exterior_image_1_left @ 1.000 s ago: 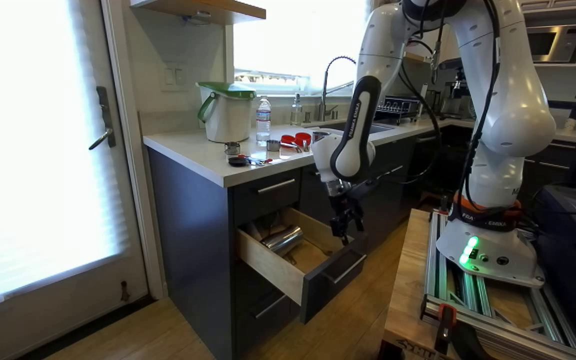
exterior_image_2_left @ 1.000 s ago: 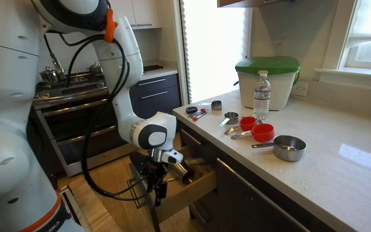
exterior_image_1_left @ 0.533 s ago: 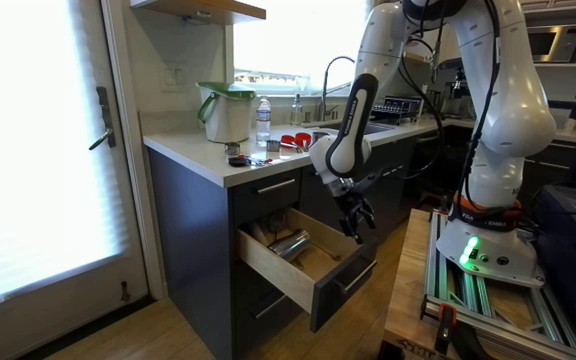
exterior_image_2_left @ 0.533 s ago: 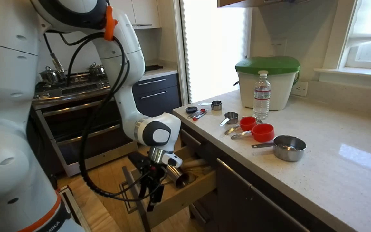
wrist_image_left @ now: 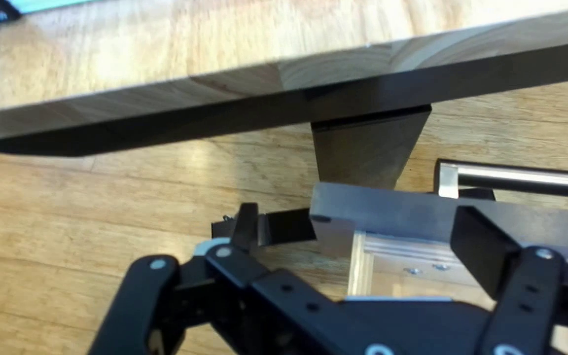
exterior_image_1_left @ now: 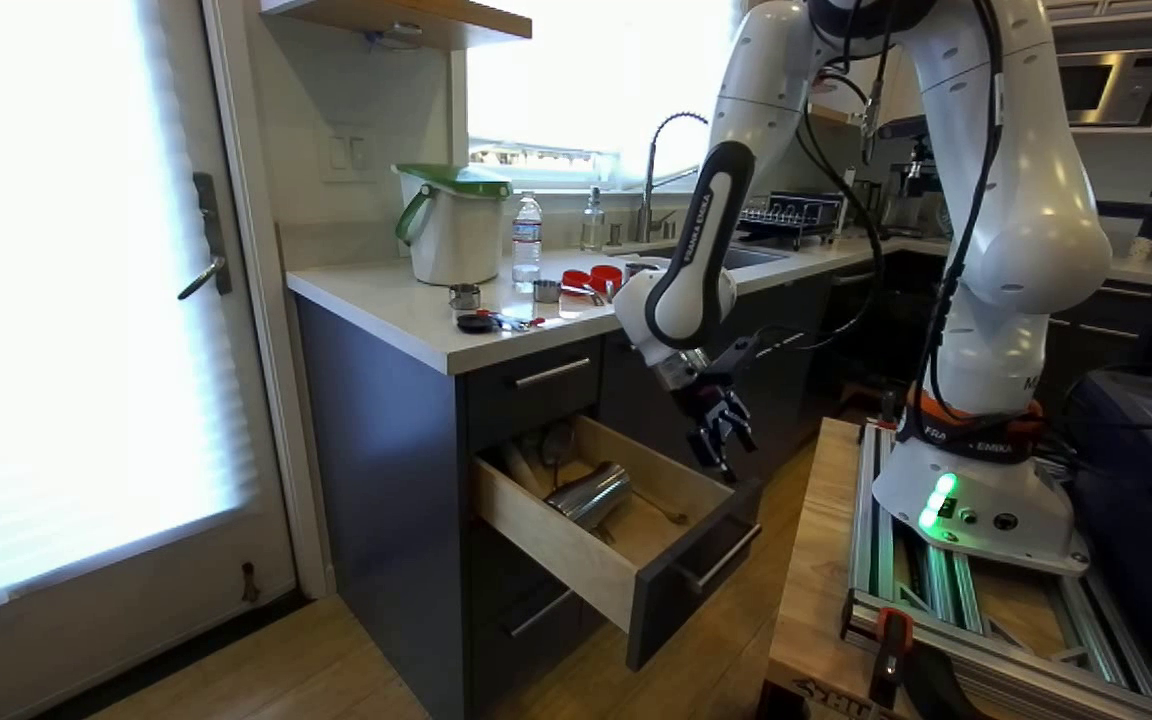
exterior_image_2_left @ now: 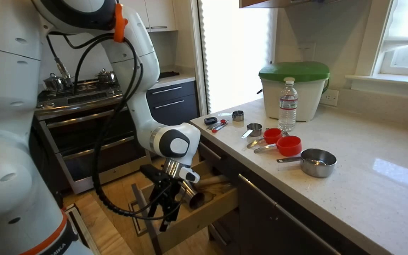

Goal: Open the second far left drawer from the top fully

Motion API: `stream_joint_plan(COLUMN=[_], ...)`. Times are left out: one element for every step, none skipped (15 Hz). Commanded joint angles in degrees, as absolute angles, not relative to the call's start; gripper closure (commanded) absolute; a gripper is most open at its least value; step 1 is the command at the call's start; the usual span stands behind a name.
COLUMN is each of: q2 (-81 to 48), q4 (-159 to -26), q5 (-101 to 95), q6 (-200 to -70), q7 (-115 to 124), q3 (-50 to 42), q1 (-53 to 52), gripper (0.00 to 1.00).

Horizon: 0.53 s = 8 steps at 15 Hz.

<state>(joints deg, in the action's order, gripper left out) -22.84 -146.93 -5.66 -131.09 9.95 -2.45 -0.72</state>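
The black two-fingered pincer (wrist_image_left: 360, 231) hung with its fingers (wrist_image_left: 483, 251) spread wide and nothing between them; seen from the wrist, one lined up over the front board of the shallow pale-wood drawer with the flat charcoal face (exterior_image_1_left: 671, 600), the other sat past its end, above the honey-coloured plank floor (wrist_image_left: 141, 212). I took it to be placed for pushing that board outward from inside, which would explain why the short silver bar handle (exterior_image_1_left: 728, 558) was free; whether a fingertip touched the board, I couldn't tell. The drawer stood far out from its stack, directly under the dark top drawer (exterior_image_1_left: 531, 405), which was pushed home. Inside, a shiny steel cylinder (exterior_image_1_left: 591, 495) lay on its side, presumably because so low a box wouldn't take it upright. Farther out, the thick pale wooden platform (exterior_image_1_left: 826, 530) bearing the white robot arm (exterior_image_1_left: 1021, 240) stood apart from the drawer, leaving room, I judged, for a last nudge.
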Motion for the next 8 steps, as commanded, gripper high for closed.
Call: stream_joint_plan(q2=[-12.4, -9.5, -6.9, -4.0, -1.0, 1.7, 4.8, 7.6], q4=[-151.1, -151.9, -152.3, -152.9, -153.4, -153.9, -154.4, -154.8], q5=[-5.0, -4.8, -4.4, -3.8, -2.9, -1.7, 0.3, 2.6], q6=[-134.8, -135.0, -135.4, -135.3, -135.1, -134.9, -134.1, -133.5], q7=[4.8, 3.2, 1.4, -0.8, -3.5, -6.5, -10.3, -14.3], q3=[-1.4, -1.1, -0.8, -0.5, -0.4, -0.4, -0.7, -1.2], q1=[-0.4, -0.2, 0.1, 0.5, 0.8, 1.1, 1.4, 1.3], gripper=[0.00, 0.00, 0.00, 0.00, 0.00, 0.00, 0.00, 0.00])
